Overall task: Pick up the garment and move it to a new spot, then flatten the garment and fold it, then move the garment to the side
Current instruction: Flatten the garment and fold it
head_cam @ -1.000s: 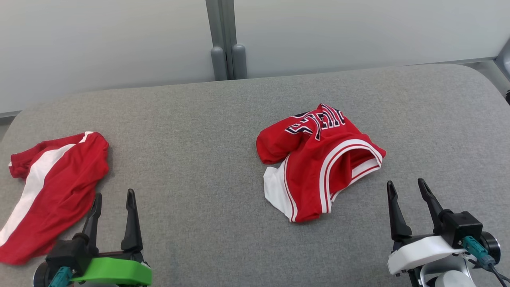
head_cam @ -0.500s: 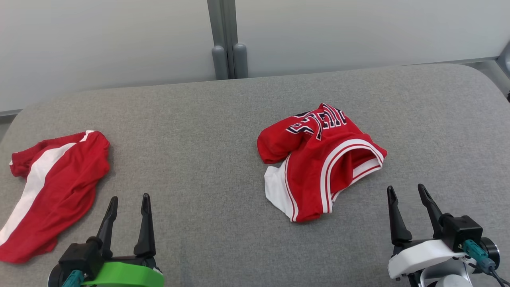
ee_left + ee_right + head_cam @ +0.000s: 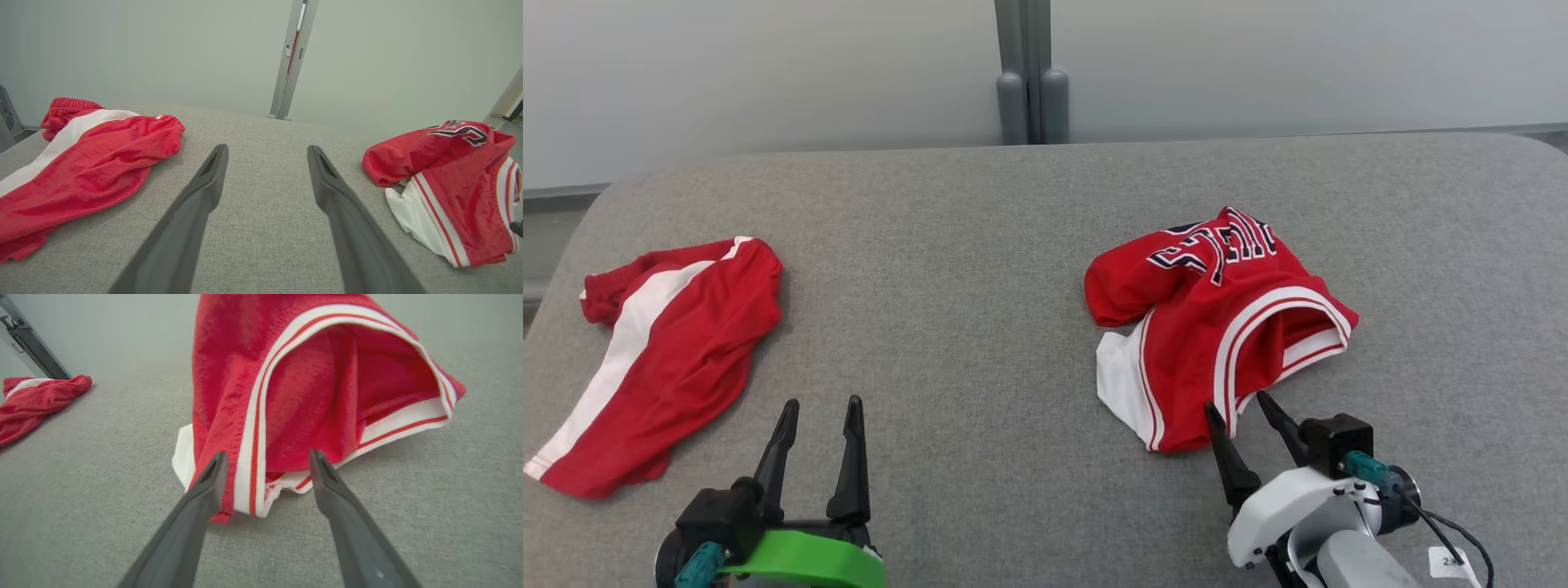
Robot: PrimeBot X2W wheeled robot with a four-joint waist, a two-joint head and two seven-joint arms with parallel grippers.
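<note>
Lying crumpled at the far left of the grey padded bench (image 3: 980,245), a red cloth with a broad white stripe (image 3: 662,359) sat well apart from the work. Just to its right, near the front edge, the robot's left gripper (image 3: 822,403), on its green mount, hovered over bare fabric, its two dark fingers spread apart and holding nothing. Behind the bench's middle, a grey post (image 3: 1031,73) divided the pale wall panels. Right of centre lay the task's garment, a red jersey (image 3: 1217,302) bunched into a heap, with dark-outlined lettering on its far side, a white panel poking out at its near left and a white-and-red banded opening gaping toward the right. At the heap's near edge the right gripper (image 3: 1237,403), on its white mount, pointed into the cloth with fingers wide apart, one on either side of the banded trim; they had not closed on it. Whether the tips touched the fabric could not be told.
</note>
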